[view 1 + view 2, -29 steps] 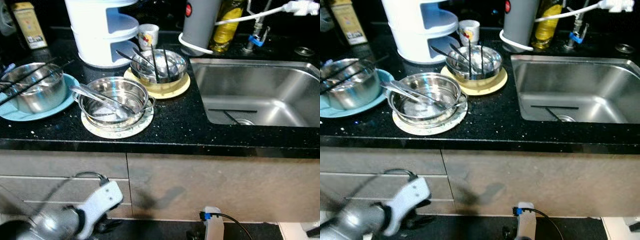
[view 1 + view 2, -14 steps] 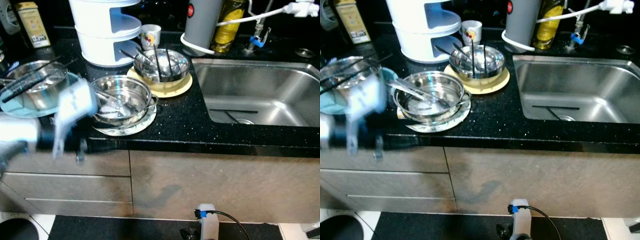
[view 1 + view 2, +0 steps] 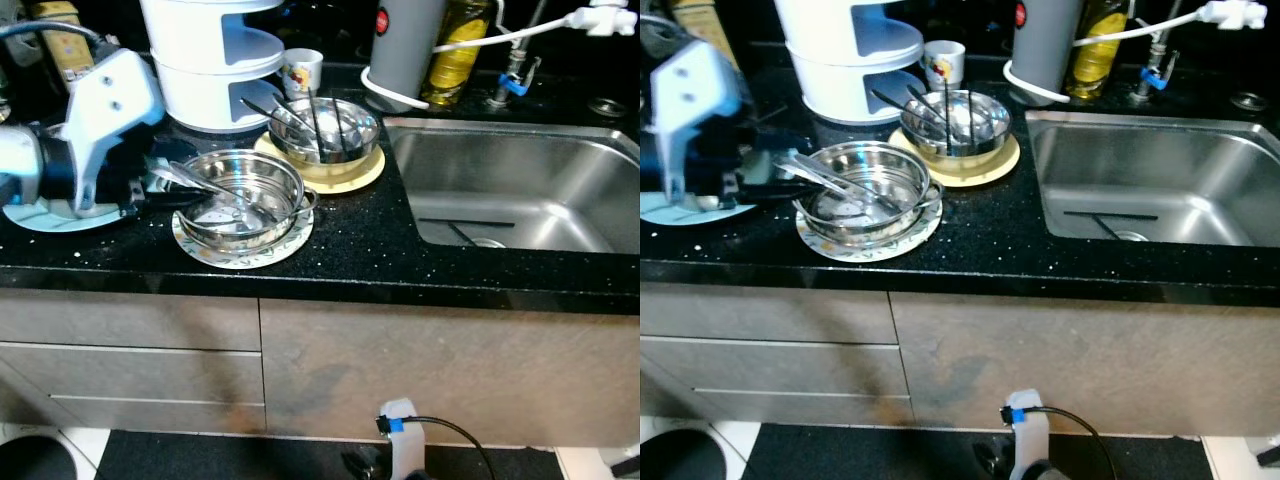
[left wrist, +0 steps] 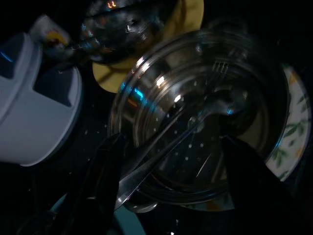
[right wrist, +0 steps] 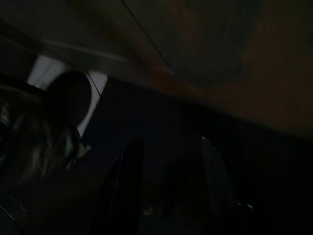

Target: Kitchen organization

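A steel bowl (image 3: 250, 190) holding a spoon and a fork sits on a leaf-patterned plate (image 3: 240, 258) near the counter's front. My left gripper (image 3: 165, 195) is at the bowl's left rim, low over the counter. In the left wrist view its open fingers (image 4: 105, 171) straddle the utensil handles (image 4: 161, 156) that stick out over the rim. A second steel bowl (image 3: 325, 130) with chopsticks rests on a yellow plate (image 3: 355, 175) behind. A blue plate (image 3: 40, 215) lies partly behind my left arm. My right gripper (image 5: 171, 166) hangs low by the cabinet, fingers apart.
A white tiered container (image 3: 210, 50) and a small cup (image 3: 300, 70) stand at the back. A grey cylinder (image 3: 400, 40) and an oil bottle (image 3: 455, 50) stand beside the steel sink (image 3: 520, 180), which holds chopsticks. Drawers front the cabinet below.
My left arm has swung up from below the counter edge to the left rim of the front bowl. It now covers the bowl on the blue plate.
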{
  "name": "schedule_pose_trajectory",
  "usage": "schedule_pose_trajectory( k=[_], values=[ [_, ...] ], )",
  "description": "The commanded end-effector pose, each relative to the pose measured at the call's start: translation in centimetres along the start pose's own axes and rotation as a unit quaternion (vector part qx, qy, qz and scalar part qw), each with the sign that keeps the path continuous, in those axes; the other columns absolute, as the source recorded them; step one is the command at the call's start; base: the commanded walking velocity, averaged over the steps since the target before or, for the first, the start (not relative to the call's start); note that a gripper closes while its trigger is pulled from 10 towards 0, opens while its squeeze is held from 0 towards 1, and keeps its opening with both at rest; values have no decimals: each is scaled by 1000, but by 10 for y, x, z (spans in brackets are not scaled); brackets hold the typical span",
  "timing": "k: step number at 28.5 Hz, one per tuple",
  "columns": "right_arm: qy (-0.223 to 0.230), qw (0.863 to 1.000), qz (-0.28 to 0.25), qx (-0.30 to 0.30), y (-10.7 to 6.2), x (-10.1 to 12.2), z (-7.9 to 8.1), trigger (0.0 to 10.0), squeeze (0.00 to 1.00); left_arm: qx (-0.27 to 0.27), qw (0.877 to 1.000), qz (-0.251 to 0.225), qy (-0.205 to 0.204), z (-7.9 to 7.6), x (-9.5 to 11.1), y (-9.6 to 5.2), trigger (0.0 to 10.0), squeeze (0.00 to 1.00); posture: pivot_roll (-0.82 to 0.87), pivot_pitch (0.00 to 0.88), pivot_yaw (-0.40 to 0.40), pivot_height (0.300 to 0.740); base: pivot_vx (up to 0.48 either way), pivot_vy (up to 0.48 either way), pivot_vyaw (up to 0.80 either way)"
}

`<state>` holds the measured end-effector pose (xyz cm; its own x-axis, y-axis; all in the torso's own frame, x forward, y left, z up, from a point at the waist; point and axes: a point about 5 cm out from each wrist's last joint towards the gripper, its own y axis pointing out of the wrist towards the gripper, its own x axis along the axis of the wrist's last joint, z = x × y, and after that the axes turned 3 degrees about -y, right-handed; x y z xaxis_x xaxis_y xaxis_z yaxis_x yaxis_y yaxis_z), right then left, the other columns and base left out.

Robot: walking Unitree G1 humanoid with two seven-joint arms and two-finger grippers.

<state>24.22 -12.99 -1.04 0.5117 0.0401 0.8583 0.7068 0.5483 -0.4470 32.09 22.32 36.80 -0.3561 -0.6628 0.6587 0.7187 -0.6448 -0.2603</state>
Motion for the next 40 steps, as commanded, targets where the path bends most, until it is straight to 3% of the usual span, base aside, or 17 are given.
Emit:
schedule_pose_trajectory(
  k=[1,2,4,5,7,8,12,23,30,32,33,34,35,40],
  values=[
    [-14,999,-18,28,0,13,5,10000,0,-7,1000,17,17,-1,-8,13,10000,1000,-57,185,-43,740,0,0,0],
    [-33,997,-42,57,-1,32,11,10000,0,-5,999,27,26,2,-14,24,10000,1000,-57,185,-43,740,0,0,0],
    [-44,995,-52,73,-2,41,14,10000,0,-9,999,31,29,2,-17,30,10000,1000,-67,192,-40,740,0,0,0],
    [-47,994,-55,79,-2,44,15,10000,0,-13,999,31,28,2,-18,33,10000,525,-67,192,-40,740,0,0,0],
    [-52,993,-57,86,-3,47,17,10000,0,-15,999,29,27,2,-19,36,10000,525,-67,195,-39,740,0,0,0],
    [-71,990,-61,107,-4,55,23,10000,0,-14,999,33,29,5,-23,48,10000,0,-70,198,-40,740,0,0,0],
    [-78,988,-67,119,-7,63,29,10000,0,-4,999,30,36,9,-23,64,10000,0,-74,206,-38,740,0,0,0],
    [-69,988,-65,126,-14,67,33,10000,0,-34,998,40,34,12,-20,77,10000,0,-75,216,-33,740,0,0,0],
    [-60,988,-66,122,-17,70,33,10000,0,-47,994,77,61,15,-19,82,10000,0,-75,221,-21,740,0,0,0],
    [-60,989,-67,122,-18,70,33,10000,0,-46,993,81,66,15,-19,83,9569,0,-75,222,-18,740,0,0,0],
    [-58,989,-66,121,-18,70,33,10000,0,-45,993,83,69,16,-19,83,2549,0,-75,223,-17,740,0,0,0],
    [-57,989,-66,120,-19,70,34,10000,0,-45,993,84,71,16,-18,84,2549,0,-75,223,-17,740,0,0,0],
    [-56,989,-66,120,-19,70,34,10000,0,-45,993,86,75,16,-18,84,275,0,-75,223,-16,740,0,0,0],
    [-51,989,-65,119,-21,70,34,10000,0,-35,992,86,83,18,-17,85,0,0,-74,224,-14,740,0,0,0]
  ],
)
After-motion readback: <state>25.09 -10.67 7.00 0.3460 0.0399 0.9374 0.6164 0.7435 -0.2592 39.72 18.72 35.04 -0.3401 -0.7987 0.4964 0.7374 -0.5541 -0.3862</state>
